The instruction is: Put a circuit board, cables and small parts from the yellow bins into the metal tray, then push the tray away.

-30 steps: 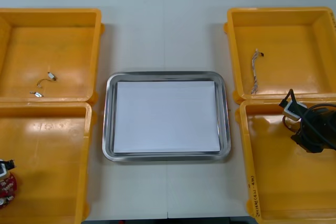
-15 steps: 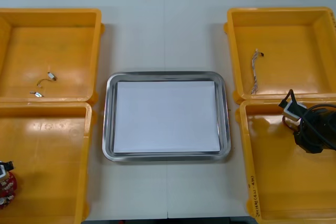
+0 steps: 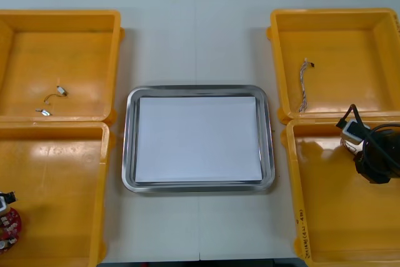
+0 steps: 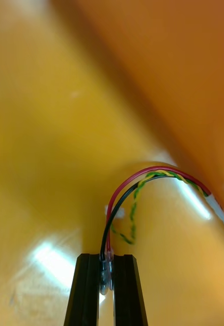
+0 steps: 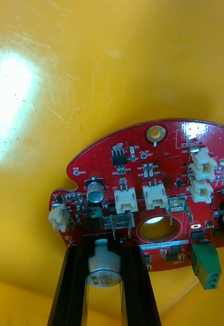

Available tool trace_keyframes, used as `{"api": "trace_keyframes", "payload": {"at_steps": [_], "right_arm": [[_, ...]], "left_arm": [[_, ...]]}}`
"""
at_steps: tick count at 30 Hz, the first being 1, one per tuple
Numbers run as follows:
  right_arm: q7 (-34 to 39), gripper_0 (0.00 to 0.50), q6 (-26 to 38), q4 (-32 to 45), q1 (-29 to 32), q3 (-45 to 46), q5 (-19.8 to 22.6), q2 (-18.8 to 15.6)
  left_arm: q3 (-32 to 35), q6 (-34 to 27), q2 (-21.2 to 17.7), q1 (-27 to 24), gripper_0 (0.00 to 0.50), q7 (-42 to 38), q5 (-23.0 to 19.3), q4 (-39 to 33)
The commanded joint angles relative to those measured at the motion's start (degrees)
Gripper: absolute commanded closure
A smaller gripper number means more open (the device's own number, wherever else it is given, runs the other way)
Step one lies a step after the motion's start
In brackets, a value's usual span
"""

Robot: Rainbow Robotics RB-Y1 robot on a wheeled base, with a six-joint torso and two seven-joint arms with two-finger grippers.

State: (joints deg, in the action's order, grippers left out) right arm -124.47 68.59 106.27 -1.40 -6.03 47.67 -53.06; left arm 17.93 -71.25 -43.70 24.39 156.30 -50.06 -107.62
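Note:
A round red circuit board (image 5: pixel 158 153) lies in the near left yellow bin (image 3: pixel 56 173). My left gripper (image 5: pixel 104 254) is shut on it, its fingers clamping a silver cylinder at the board's edge. From the front, this gripper (image 3: pixel 5 203) and the board (image 3: pixel 9 228) sit at the table's far left edge. My right gripper (image 4: pixel 106 270) is shut on the end of a red and yellow cable (image 4: pixel 142 183), which arcs over the floor of the near right bin (image 3: pixel 325 217). From the front, the right gripper (image 3: pixel 375 161) hangs over that bin's far right part.
The metal tray (image 3: pixel 199 184), white inside, sits between the bins. The far left bin (image 3: pixel 81 23) holds small metal parts (image 3: pixel 60 90). The far right bin (image 3: pixel 337 29) holds a twisted cable (image 3: pixel 303 85). Bin walls stand close to both grippers.
Both grippers have closed, the left on the circuit board, the right on the cable. The right gripper shifted slightly to the right and toward the near edge.

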Motion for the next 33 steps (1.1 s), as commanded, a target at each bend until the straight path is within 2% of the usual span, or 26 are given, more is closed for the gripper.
{"api": "trace_keyframes", "payload": {"at_steps": [1,7,12,18,22,27,33], "right_arm": [[-1.92,0.500,2.78,3.42,0.69,1.11,3.66,-6.45],[-2.18,0.500,8.22,4.47,0.78,3.83,9.81,-8.99],[-2.18,0.500,9.02,4.47,1.49,3.92,13.59,-10.93],[-2.09,0.500,7.35,4.47,6.58,5.24,18.78,-16.64],[-2.18,0.500,5.24,4.56,11.68,7.53,21.94,-18.57],[-2.00,0.500,4.62,5.97,16.87,10.25,23.00,-18.75],[-1.04,0.500,-1.36,9.66,23.02,10.43,23.96,-18.13]], "left_arm": [[0.43,0.59,0.63,0.30,0.500,-1.30,-0.83,0.22],[1.14,0.50,0.63,-1.28,0.500,-1.30,-2.68,-0.31],[1.49,-1.61,0.63,-2.86,0.500,-1.30,-3.12,-1.54],[2.28,-8.46,0.63,-5.06,0.500,-9.35,-1.89,-6.02],[2.19,-12.51,0.63,-6.99,0.500,-14.53,-0.92,-8.30],[1.40,-16.90,0.63,-9.80,0.500,-20.25,0.40,-10.41],[-1.50,-18.40,0.63,-12.88,0.500,-25.17,3.30,-10.77]]}}
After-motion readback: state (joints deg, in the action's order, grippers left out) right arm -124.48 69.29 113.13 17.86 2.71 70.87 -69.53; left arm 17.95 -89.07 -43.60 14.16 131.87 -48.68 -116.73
